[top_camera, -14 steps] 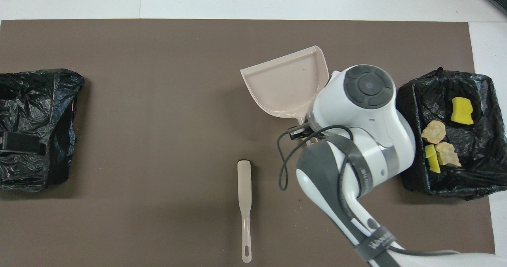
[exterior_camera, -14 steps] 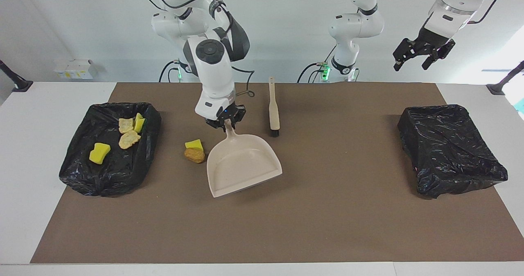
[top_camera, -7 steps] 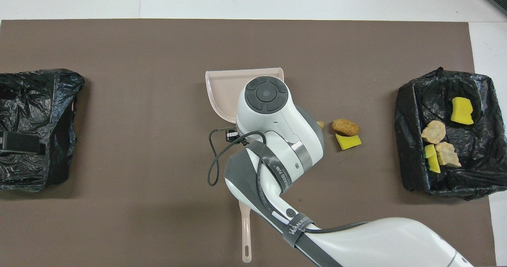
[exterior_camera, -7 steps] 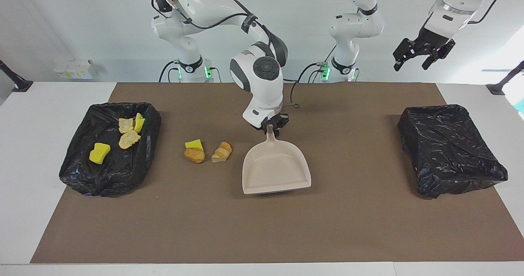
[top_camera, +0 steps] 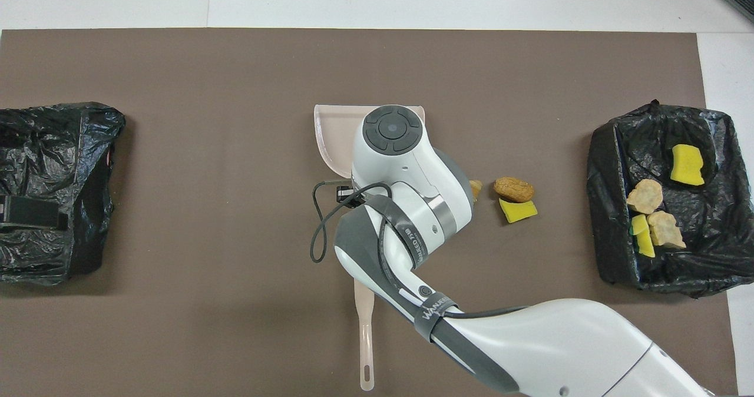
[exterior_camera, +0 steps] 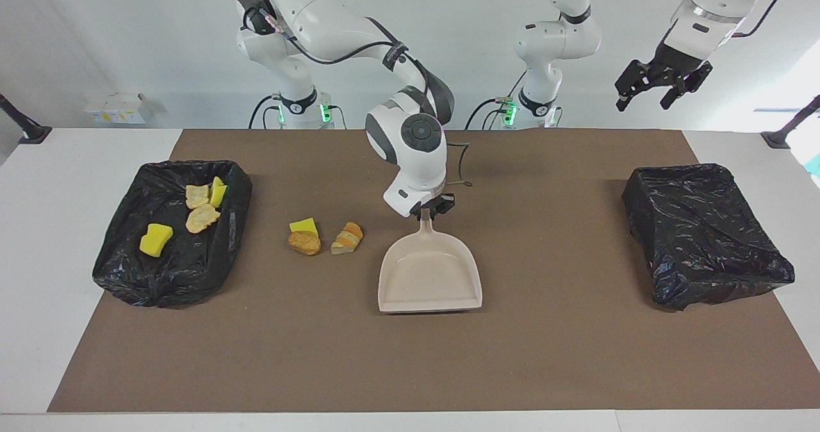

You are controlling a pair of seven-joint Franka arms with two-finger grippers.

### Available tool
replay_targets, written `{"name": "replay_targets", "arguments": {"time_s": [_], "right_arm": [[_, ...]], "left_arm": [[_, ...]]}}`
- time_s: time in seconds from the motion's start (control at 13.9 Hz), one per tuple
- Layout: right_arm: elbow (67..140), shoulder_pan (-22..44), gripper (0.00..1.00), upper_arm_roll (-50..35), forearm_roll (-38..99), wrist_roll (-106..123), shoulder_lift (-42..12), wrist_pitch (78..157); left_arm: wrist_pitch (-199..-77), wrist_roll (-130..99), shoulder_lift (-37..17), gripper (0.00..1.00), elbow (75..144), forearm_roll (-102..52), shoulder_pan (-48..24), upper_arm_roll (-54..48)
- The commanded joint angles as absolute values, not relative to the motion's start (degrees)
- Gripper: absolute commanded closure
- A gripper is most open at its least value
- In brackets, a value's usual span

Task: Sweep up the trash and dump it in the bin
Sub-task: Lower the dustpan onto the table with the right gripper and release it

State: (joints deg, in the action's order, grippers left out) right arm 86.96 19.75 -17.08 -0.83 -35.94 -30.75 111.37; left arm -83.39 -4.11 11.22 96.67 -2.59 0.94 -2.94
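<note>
Right end effector (exterior_camera: 425,213) is clamped on the dustpan (exterior_camera: 429,275) handle, which half a second ago pointed a touch more toward the right arm's end; the pan now sits squarer and slightly farther from the robots, flat on the brown mat (exterior_camera: 551,348). A second ago it was held in the air beside the loose trash, with the brush visible next to it. In the facing view the right arm bends from its base down to mid-table, wrist pointing down at the handle. Three trash scraps (exterior_camera: 304,237) lie on the mat beside the pan, toward the right arm's end; four more (exterior_camera: 198,211) rest in the black-lined bin (exterior_camera: 128,272) at that end. Left end effector (exterior_camera: 660,86) hangs high in the air above the left arm's end of the table, fingers apart and holding nothing, the arm waiting. A second bin (exterior_camera: 705,240) sits below it.

Seen from overhead, the right arm covers most of the dustpan (top_camera: 333,135), and only the brush (top_camera: 366,338) handle shows, nearer to the robots. Loose scraps (top_camera: 514,189) lie between the pan and the filled bin (top_camera: 607,250); the end effector's tips are hidden under the right arm's wrist.
</note>
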Motion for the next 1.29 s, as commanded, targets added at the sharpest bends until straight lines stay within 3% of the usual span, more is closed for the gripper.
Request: {"name": "replay_targets", "arguments": {"time_s": [0.0,0.07,0.14,0.22,0.79,1.22], "right_arm": [[85.3,20.0,1.00,-17.5,-1.0,-37.4,-33.1,111.9],[85.3,19.9,1.00,-17.5,-1.1,-37.4,-33.1,112.2],[85.3,19.9,0.66,-17.4,-1.1,-37.4,-33.1,112.1],[85.2,20.0,0.01,-17.2,-2.3,-37.1,-33.1,112.1],[85.5,17.2,0.00,-17.6,-2.9,-36.8,-26.6,111.5],[97.4,19.8,0.00,-17.7,1.4,-38.0,-16.1,110.2]], "left_arm": [[-83.7,-4.3,11.5,0.00,96.4,-1.4,1.1,-3.1],[-83.7,-4.4,11.5,0.00,96.4,-1.4,1.1,-3.1],[-83.7,-4.3,11.5,0.00,96.4,-1.4,1.1,-3.1],[-83.7,-4.3,11.5,0.00,96.4,-1.4,1.1,-3.1],[-83.7,-4.4,11.5,0.00,96.4,-1.4,1.1,-3.1],[-83.7,-4.3,11.5,0.00,96.4,-1.4,1.1,-3.1]]}}
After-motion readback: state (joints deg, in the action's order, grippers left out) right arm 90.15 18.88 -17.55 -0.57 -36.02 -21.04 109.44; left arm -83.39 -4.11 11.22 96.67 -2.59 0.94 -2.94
